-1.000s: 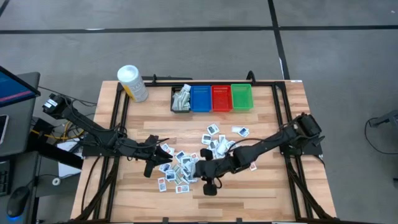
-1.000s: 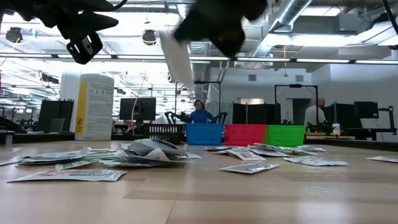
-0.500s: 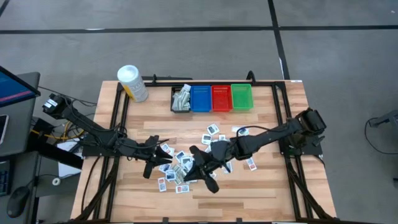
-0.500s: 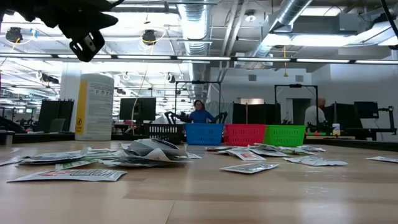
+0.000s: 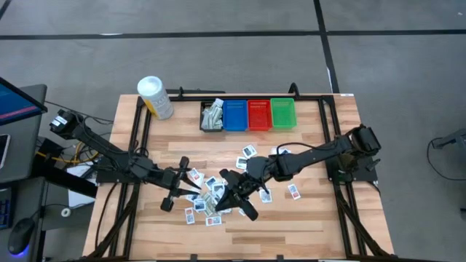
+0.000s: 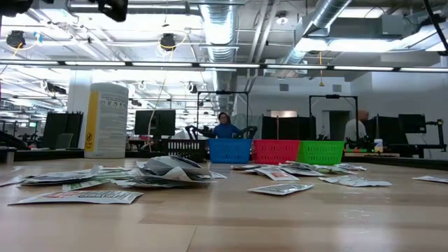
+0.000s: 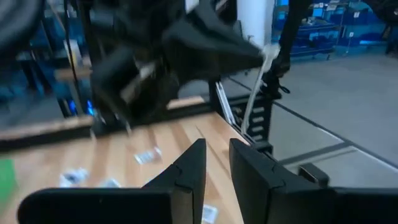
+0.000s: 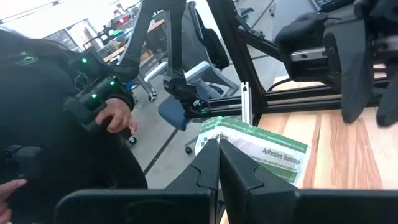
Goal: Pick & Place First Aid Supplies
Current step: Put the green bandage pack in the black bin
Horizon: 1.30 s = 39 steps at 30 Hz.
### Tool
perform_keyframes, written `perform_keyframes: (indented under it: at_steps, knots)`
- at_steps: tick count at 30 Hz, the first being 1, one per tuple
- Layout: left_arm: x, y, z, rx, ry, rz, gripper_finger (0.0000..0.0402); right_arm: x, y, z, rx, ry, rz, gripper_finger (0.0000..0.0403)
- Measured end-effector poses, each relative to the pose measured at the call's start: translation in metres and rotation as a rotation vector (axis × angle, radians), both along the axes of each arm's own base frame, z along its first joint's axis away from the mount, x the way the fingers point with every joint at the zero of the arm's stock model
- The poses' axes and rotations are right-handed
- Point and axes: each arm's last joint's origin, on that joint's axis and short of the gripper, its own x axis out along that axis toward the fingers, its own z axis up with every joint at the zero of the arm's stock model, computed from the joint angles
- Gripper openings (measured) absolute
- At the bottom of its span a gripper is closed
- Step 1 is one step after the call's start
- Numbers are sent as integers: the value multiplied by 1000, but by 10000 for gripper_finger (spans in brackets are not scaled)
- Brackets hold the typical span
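My right gripper (image 8: pixel 219 163) pinches an adhesive bandage packet (image 8: pixel 261 148) above the pile; next, carry it toward the bins (image 5: pixel 247 115). My left gripper (image 7: pixel 217 165) hovers slightly open, empty.

Open-plan robotics lab, exposed ceiling ducts (image 6: pixel 224 31) (industrial), monitor workstations (image 6: pixel 155 120)

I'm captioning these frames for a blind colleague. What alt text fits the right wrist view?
The right gripper, fingers shut, pinches a white-and-green adhesive bandage packet above the wooden table. The other dark arm hangs close by, and a person in dark clothing stands beyond the table's edge.
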Motion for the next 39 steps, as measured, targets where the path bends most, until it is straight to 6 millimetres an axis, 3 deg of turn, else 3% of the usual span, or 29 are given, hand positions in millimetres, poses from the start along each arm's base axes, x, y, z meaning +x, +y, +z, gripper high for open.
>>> perform_keyframes:
  at_steps: [8, 22, 39]
  knots:
    - [2, -1, -1, 13, -10, -2, 83, 1, -2, 0, 0, 0, -6, 0]
    - [17, -10, -8, -31, -83, -3, 113, 6, -23, 0, 0, -1, -62, 0]
    - [17, -10, -6, -50, -102, -4, 101, 8, -29, 7, -20, -91, -71, 0]
